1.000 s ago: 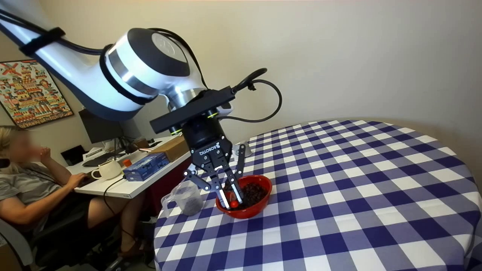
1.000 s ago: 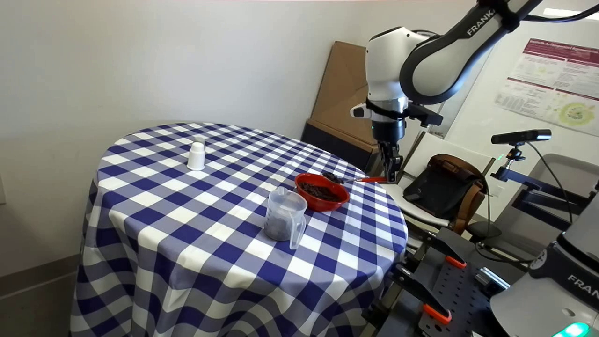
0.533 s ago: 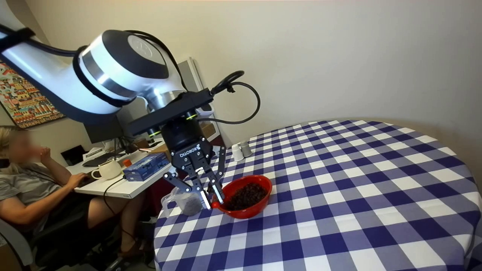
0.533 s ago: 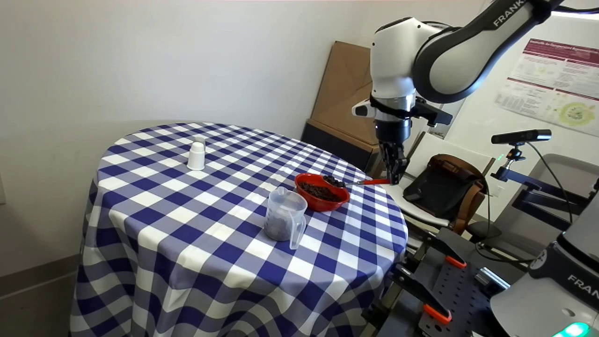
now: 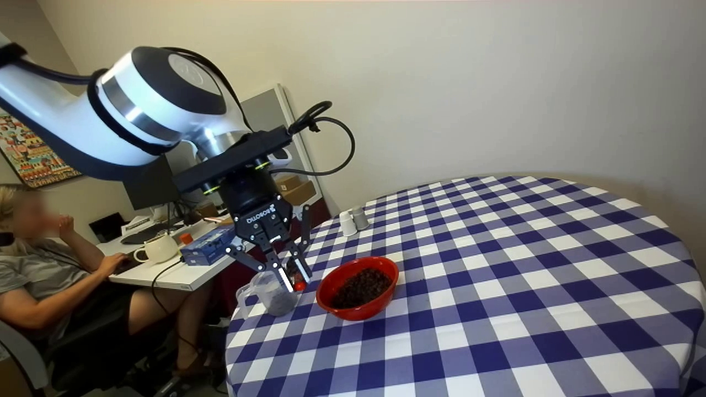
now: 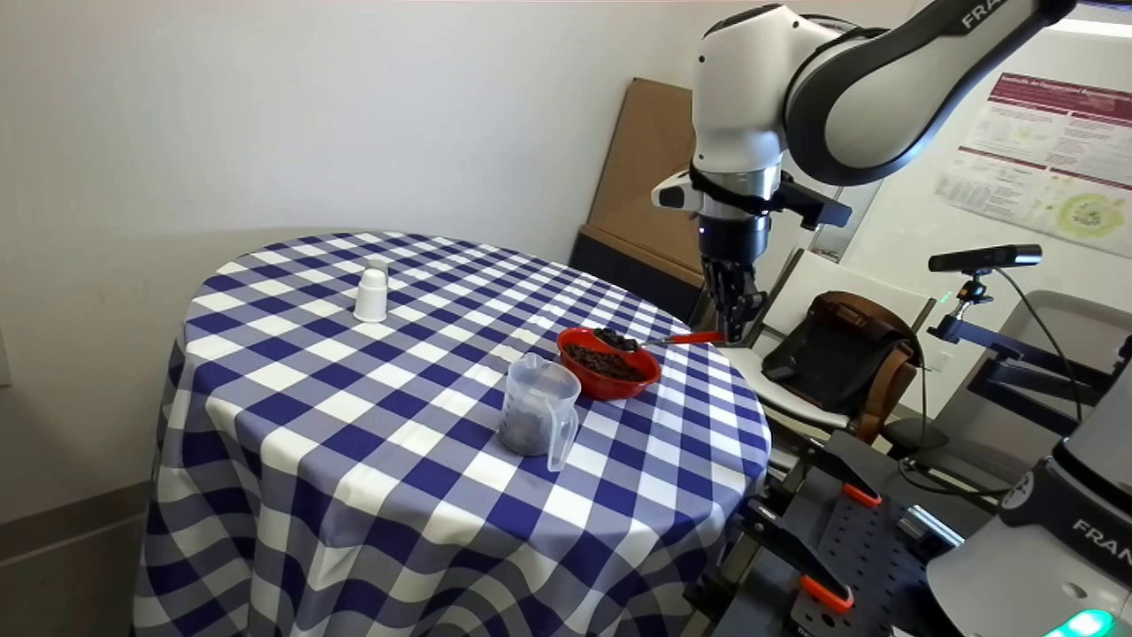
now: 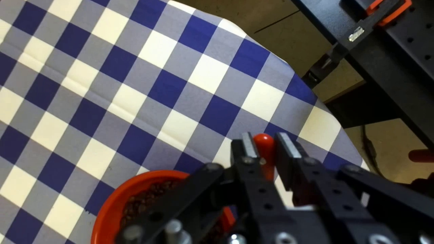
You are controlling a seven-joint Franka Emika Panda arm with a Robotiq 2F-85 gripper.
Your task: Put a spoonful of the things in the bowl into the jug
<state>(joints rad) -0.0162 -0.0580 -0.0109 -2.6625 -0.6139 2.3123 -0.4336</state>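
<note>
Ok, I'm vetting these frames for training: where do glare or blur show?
In an exterior view, the arm's metal band catches glare and the seated person's face is blurred; in an exterior view, a bright strip at top right looks blown out; in the wrist view, the gripper looks softer than the checked tablecloth.

We see bowl (image 6: 610, 387) on table (image 6: 301, 380), small pieces (image 5: 361, 288) in it. In both exterior views, we find jug (image 6: 538, 405) left of bowl, just beside it. In exterior view, two containers (image 5: 353, 221) stand well behind bowl, person (image 5: 33, 281) at desk (image 5: 176, 277) well left of it. In exterior view, spoon (image 6: 694, 338) runs from gripper (image 6: 733, 336) right of bowl, laden head before or above bowl: we cannot tell which. Behind bowl, farther right: chair (image 6: 862, 281), bag (image 6: 836, 354) on it.
</note>
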